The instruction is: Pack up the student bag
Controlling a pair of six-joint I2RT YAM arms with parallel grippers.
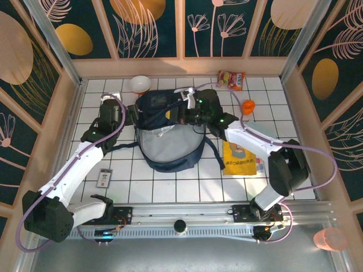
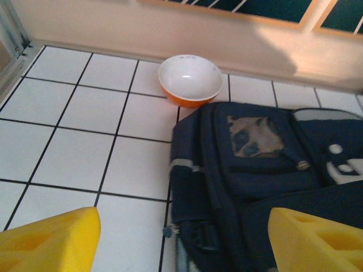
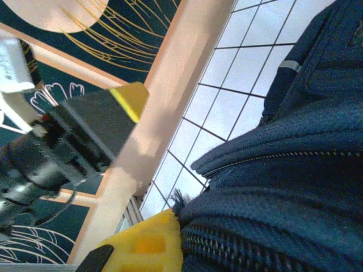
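The navy-blue fabric student bag (image 1: 170, 150) lies flat in the middle of the white-tiled counter (image 1: 187, 181), its long axis running from the back wall toward the arm bases, dark end farthest away. The right jaws are clenched over that far end. In the right wrist view a yellow finger (image 3: 150, 246) sits tight against the zip edge, so they appear to be pinching the fabric there, though the contact itself is partly hidden. The left jaws are released — their yellow fingers (image 2: 51, 243) stand wide apart with nothing between them — and hover just off the bag's far-left corner. From them the bag lies ahead and to the right, and the orange-and-white round bowl (image 1: 140, 84) sits straight ahead, just beyond that corner. With the right arm occupied at the bag, the left arm is the free one and the nearer to the bowl. The small flat grey card (image 1: 105, 178) is also on its side, nearer the bases. Any pick would likely fall to the left — forward for the bowl, back toward its base for the card.
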